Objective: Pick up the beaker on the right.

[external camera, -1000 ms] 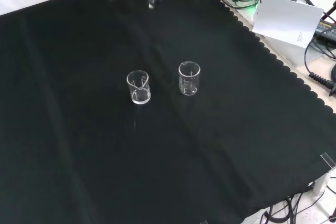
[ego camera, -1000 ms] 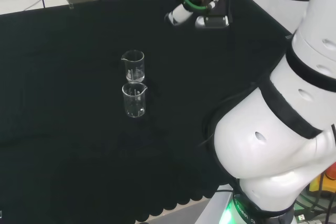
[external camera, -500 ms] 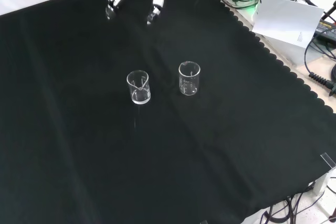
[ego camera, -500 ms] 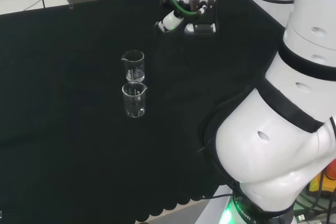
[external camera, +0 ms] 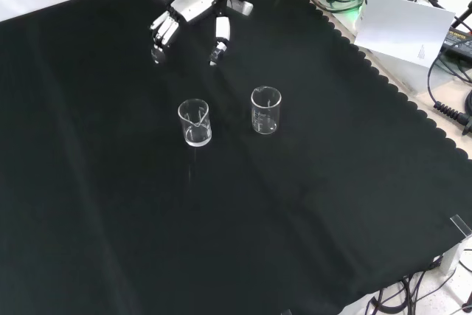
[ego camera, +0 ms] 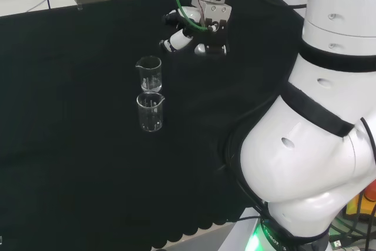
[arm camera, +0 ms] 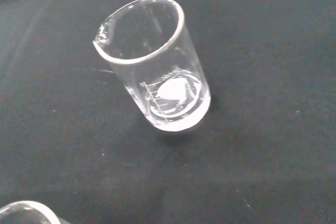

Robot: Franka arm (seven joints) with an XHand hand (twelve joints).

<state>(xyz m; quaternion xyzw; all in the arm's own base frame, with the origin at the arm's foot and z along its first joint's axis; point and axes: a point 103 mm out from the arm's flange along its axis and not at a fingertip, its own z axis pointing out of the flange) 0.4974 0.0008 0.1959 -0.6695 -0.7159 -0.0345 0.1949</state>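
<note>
Two clear beakers upright on the counter, side by side in the front view: left beaker, right beaker, near each other, not touching. Farther back, toward 12 o'clock from the left one, hand above the cloth, fingers spread and relaxed, holding nothing, touching neither beaker.

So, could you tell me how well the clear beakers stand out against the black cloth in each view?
Head view: both beakers show mainly as thin pale outlines. Front view: rims and bases catch light, walls almost vanish. Wrist view: one beaker is large, with bright rim, markings and base plainly visible.
</note>
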